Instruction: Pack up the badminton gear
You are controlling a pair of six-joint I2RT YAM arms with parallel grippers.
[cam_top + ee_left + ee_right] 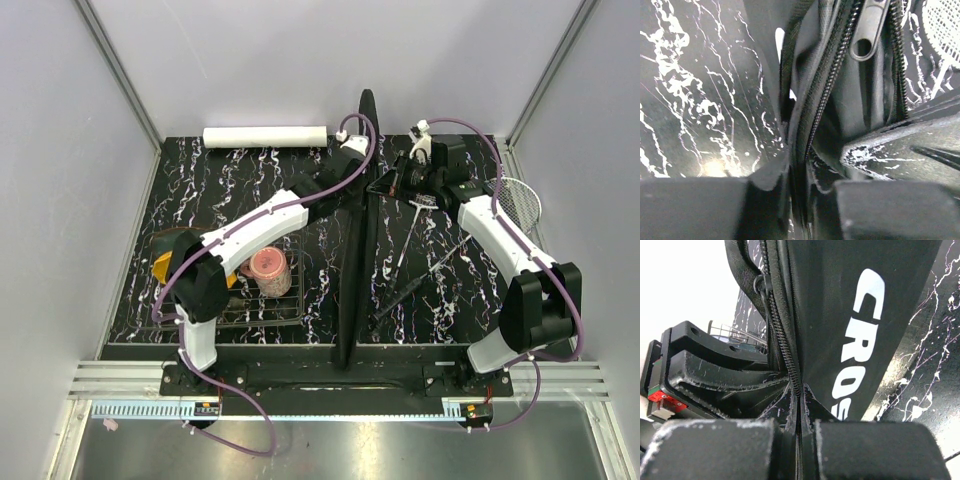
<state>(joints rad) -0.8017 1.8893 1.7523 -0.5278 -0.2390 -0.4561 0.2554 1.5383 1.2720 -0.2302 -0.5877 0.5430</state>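
Note:
The long black bag [352, 290] stands on edge down the middle of the table. Its zipper [827, 85] is partly undone, with the pull [867, 30] at the top. My left gripper [797, 175] straddles the bag's zippered edge near its far end [354, 158]; the jaws are narrow, with a small gap beside the fabric. My right gripper [799, 405] is shut on the opposite zippered edge of the "CROSSWAY" bag [860, 340], right beside the left one [385, 187]. One racket head [517, 200] lies at the far right, and two thin shafts [405, 250] lie right of the bag. A white tube [265, 136] lies at the back.
A pink cup [270, 270] sits in a wire basket [255, 310] left of the bag. A yellow-black object [165, 262] lies at the table's left edge under my left arm. White walls close in the back and both sides.

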